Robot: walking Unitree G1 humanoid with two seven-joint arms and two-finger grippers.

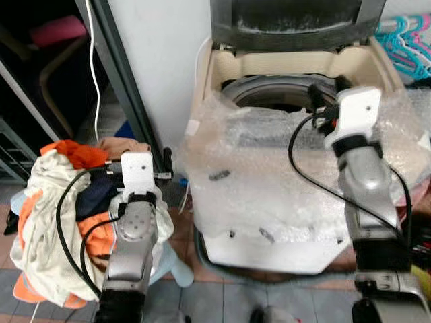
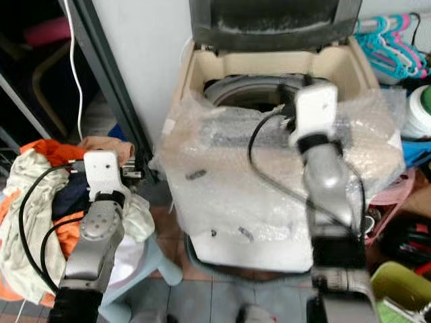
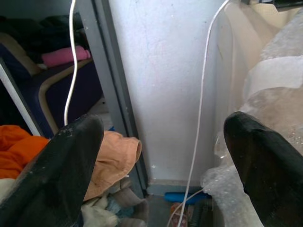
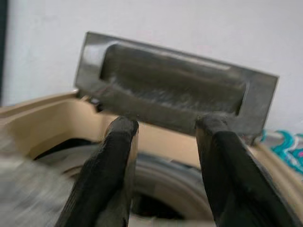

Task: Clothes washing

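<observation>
A beige top-loading washing machine (image 1: pixel 269 229) stands ahead, its front and top wrapped in bubble wrap. Its dark lid (image 1: pixel 289 20) is raised and the drum opening (image 1: pixel 269 97) shows. My right gripper (image 1: pixel 328 91) hovers over the drum's right rim, open, with nothing between its fingers (image 4: pixel 120 156). At the left a pile of clothes (image 1: pixel 47 202) lies heaped: white, orange and dark pieces, with a peach cloth (image 3: pixel 116 158) on its far side. My left gripper (image 3: pixel 163 137) is above the pile's right edge, near the machine's left side, open wide and empty.
A dark door frame (image 1: pixel 124 81) and a white cable (image 1: pixel 93 60) run down between the pile and the machine. A light blue stool (image 1: pixel 172 259) sits under the pile. Turquoise hangers (image 1: pixel 407 40) hang at the far right. A green container (image 2: pixel 397 289) stands on the floor at the right.
</observation>
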